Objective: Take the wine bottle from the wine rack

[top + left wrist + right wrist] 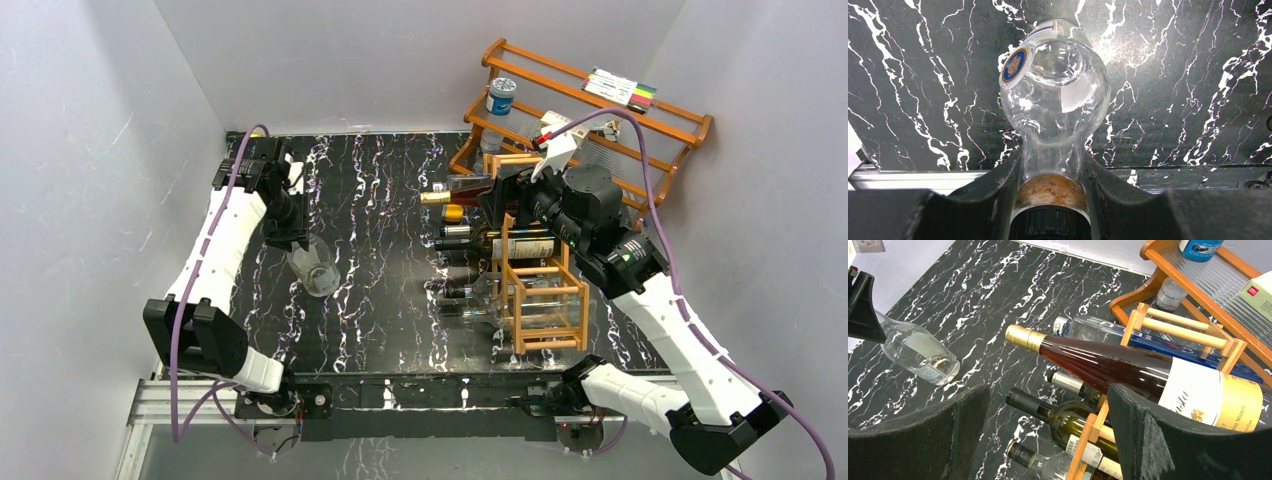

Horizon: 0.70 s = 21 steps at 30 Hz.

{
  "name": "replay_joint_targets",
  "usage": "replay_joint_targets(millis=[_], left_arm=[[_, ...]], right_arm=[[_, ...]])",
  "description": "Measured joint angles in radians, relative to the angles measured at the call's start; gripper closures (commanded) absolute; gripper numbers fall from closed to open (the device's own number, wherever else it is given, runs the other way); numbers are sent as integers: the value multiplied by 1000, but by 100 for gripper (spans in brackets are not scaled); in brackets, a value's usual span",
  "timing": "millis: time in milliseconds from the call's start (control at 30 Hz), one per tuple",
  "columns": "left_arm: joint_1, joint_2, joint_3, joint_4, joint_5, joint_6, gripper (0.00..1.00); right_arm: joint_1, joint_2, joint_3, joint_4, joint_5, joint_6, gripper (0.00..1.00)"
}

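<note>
Wine rack [545, 291]: stands at the right of the table [380, 200], in front of a shelf [1198, 290]. Several bottles lie in it, necks pointing left past the frame.

Red bottle [1108, 362]: gold foil cap and cream-and-gold label. It lies along the top of the rack, slightly tilted, with its neck overhanging the left side. A blue-labelled bottle [1098, 330] lies just behind it. Dark-capped bottles [1063, 422] fill the cells below.

Right gripper [1045, 405]: at the top of the rack, over the red bottle's body. Its jaws are spread wide and grasp nothing. In the wrist view one finger stands in front of the label. Contact with the glass cannot be told.

Clear bottle [315, 268]: off the rack, well apart from it, at the left side of the table. It is tilted, with the base toward the tabletop. Whether the base rests on the surface cannot be told. A round blue-and-gold seal sits on the shoulder.

Left gripper [288, 235]: clamped on the clear bottle's neck, next to a brown band and a black cap.
</note>
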Motion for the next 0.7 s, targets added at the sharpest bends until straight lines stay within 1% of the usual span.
replay_joint_targets(millis=[100, 300, 533, 600, 667, 700], left_arm=[[-11, 1, 1, -4, -5, 0, 68], [-60, -8, -14, 2, -23, -5, 58], [-80, -108, -99, 39, -40, -18, 42], [-80, -148, -105, 47, -53, -20, 40], [-80, -172, -105, 68, -71, -19, 43], [-81, -181, -105, 85, -74, -16, 43]], right_arm=[[0, 0, 0, 0, 1, 0, 2], [0, 6, 0, 2, 0, 0, 2], [0, 23, 0, -4, -1, 0, 2], [0, 23, 0, -6, -1, 0, 2], [0, 23, 0, -10, -1, 0, 2], [0, 23, 0, -16, -1, 0, 2]])
